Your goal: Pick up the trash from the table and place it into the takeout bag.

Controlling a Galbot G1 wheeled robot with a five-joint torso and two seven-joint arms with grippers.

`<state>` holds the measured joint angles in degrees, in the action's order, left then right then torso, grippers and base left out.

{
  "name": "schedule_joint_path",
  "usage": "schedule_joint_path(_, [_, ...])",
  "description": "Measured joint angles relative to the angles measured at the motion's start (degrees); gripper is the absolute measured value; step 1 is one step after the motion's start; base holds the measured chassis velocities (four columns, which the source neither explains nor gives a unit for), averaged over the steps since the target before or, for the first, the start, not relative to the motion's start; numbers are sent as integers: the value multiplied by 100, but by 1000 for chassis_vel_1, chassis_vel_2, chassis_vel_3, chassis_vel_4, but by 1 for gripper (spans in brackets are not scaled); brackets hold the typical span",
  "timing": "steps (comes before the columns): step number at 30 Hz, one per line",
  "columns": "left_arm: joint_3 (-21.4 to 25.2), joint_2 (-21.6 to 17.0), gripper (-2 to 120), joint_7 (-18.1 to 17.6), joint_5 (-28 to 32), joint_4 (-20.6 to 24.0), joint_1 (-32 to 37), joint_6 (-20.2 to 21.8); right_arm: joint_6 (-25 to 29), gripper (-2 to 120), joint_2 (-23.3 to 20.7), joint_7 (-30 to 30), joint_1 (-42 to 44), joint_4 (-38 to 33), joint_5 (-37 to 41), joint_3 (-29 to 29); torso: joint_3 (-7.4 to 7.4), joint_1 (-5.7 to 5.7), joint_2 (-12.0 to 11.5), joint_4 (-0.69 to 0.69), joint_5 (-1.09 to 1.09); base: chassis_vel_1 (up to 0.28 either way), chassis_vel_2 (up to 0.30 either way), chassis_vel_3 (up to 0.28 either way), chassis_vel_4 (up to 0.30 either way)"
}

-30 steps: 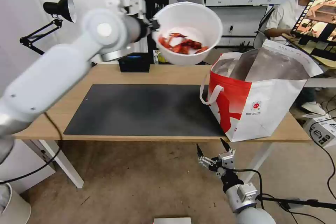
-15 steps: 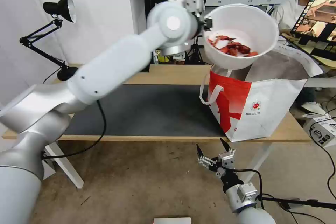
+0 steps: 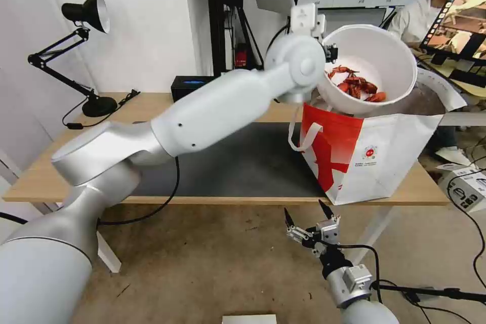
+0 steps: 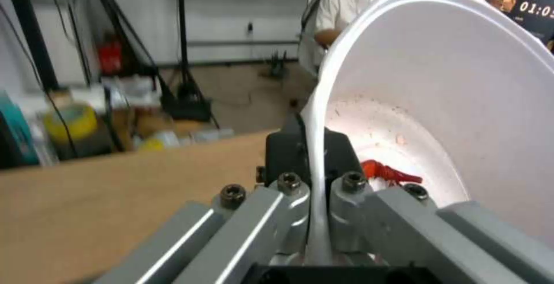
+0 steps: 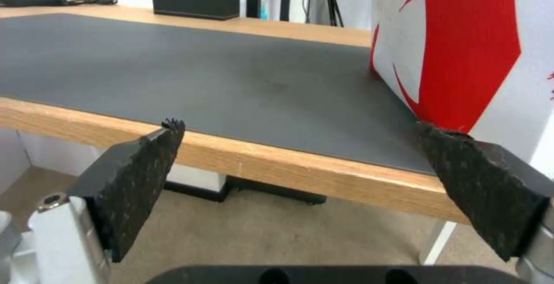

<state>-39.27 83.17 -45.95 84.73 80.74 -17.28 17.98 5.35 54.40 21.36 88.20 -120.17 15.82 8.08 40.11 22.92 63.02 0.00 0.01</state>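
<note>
Head view, bowl (image 3: 372, 68) hiding takeout bag (image 3: 385, 157) mouth

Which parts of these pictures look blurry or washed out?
Left wrist view: the room behind is soft, and the white bowl held in the left claw glares bright. Right wrist view: the open right claw fingers look fuzzy up close. Head view: straight lines bow toward the edges.

"01:0" on monitor (image 4: 534, 9)
</note>
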Motion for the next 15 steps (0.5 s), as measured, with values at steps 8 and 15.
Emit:
schedule_joint_path(8, [-301,69,0,185,-821,-48,112,-184,0,100,0,0,0,0,0,0,0,0,0,0,0,0,0,0,0])
schedule_joint_path(15, [-558,161,0,365,-1423,-137,159,-346,0,100,0,0,0,0,0,0,-1,-1,0,0,-1,0,0,0,0])
